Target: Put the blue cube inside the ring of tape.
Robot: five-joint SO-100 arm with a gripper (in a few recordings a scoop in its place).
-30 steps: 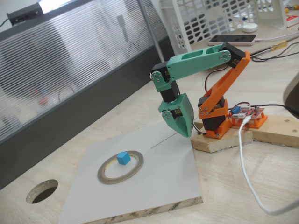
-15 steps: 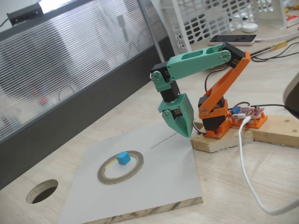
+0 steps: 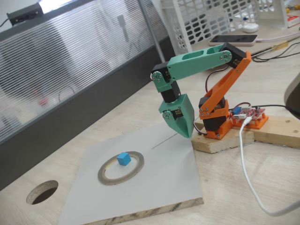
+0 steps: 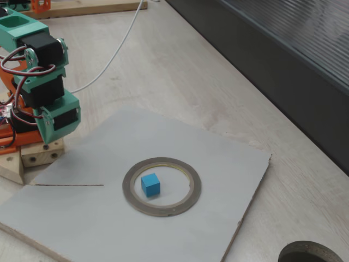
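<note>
On the pale wooden desk [image 3: 243,187], the tiny sky-blue cube [image 4: 150,184] sits inside the grey-brown tape ring [image 4: 162,186], well clear of the green fingers [image 3: 185,129], pressed together and empty; retreat without nudging either.

A bright sky-blue cube [image 3: 123,159] with plain, unmarked faces sits at lower centre in both fixed views, framed by a ring of tape [image 3: 121,168] whose band is grey-brown with a yellowish inner edge. Both lie on a pale grey board [image 3: 159,183] with a raw tan, speckled cut edge, set on a light wood-grain tabletop [image 3: 253,187]. The gripper [image 3: 186,134], right of centre in a fixed view, is mint green, as is the forearm above it; the arm's lower link and base [image 3: 218,110] are orange, with black motor blocks. A white cable [image 3: 246,164] curves across the lower right. A dark round hole [image 3: 42,192] marks the tabletop at lower left.
</note>
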